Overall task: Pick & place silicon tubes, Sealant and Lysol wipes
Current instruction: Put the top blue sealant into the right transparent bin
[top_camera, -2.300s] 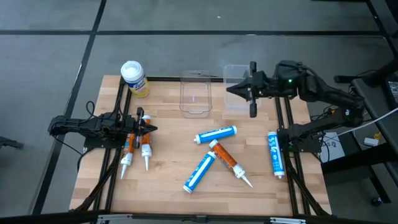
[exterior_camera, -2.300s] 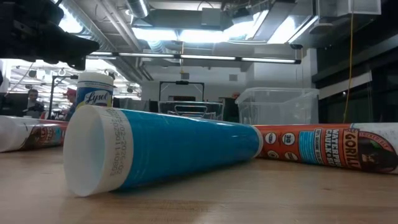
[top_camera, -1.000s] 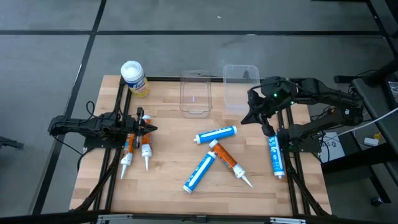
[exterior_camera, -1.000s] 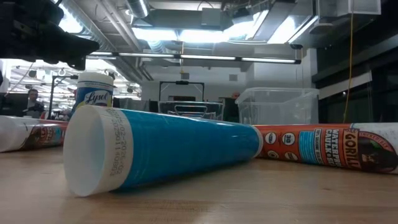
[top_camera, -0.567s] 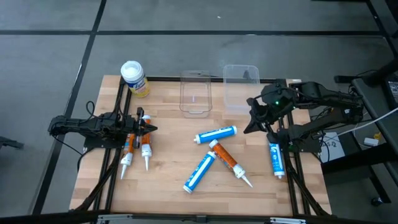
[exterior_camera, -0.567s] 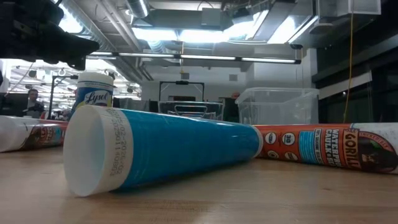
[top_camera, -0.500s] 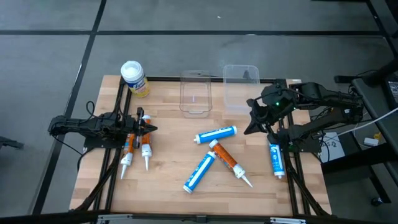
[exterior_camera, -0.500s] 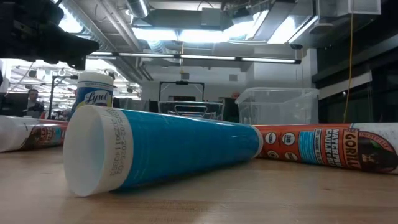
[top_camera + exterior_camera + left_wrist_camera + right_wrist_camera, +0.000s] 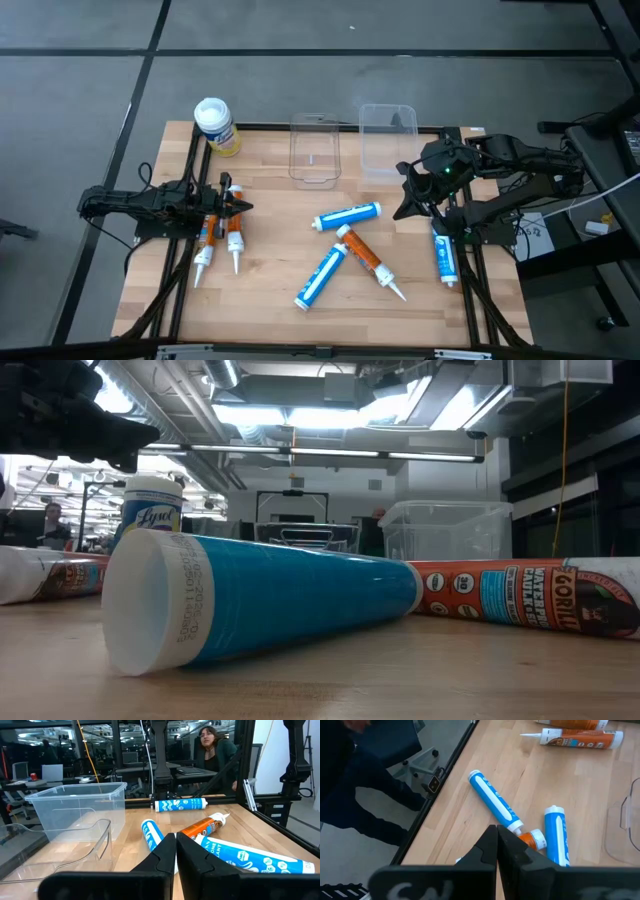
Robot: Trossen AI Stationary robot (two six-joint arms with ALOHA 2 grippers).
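The Lysol wipes [image 9: 213, 125], a yellow-labelled canister with a white lid, stand upright at the table's far left corner and also show in the low view [image 9: 152, 510]. Two blue tubes [image 9: 348, 216] [image 9: 322, 274] and an orange sealant tube [image 9: 368, 260] lie at mid-table. A third blue tube [image 9: 443, 248] lies at the right edge. Two orange tubes [image 9: 205, 245] [image 9: 234, 240] lie at the left. My left gripper [image 9: 244, 208] is shut and empty by those two. My right gripper [image 9: 401, 209] is shut and empty, right of the middle tubes [image 9: 492, 802].
Two clear plastic bins [image 9: 314, 150] [image 9: 387, 135] stand at the far edge, both showing in the left wrist view [image 9: 75, 807]. Black rails [image 9: 190, 230] run along both table sides. A person [image 9: 215, 745] sits beyond the right edge. Bare wood lies along the near edge.
My right gripper has drawn away from the right bin toward the table's near edge and has tipped to point down at the table beside the middle tubes. Over the last half second it has hardly moved. The tubes, the wipes and my left arm have kept still.
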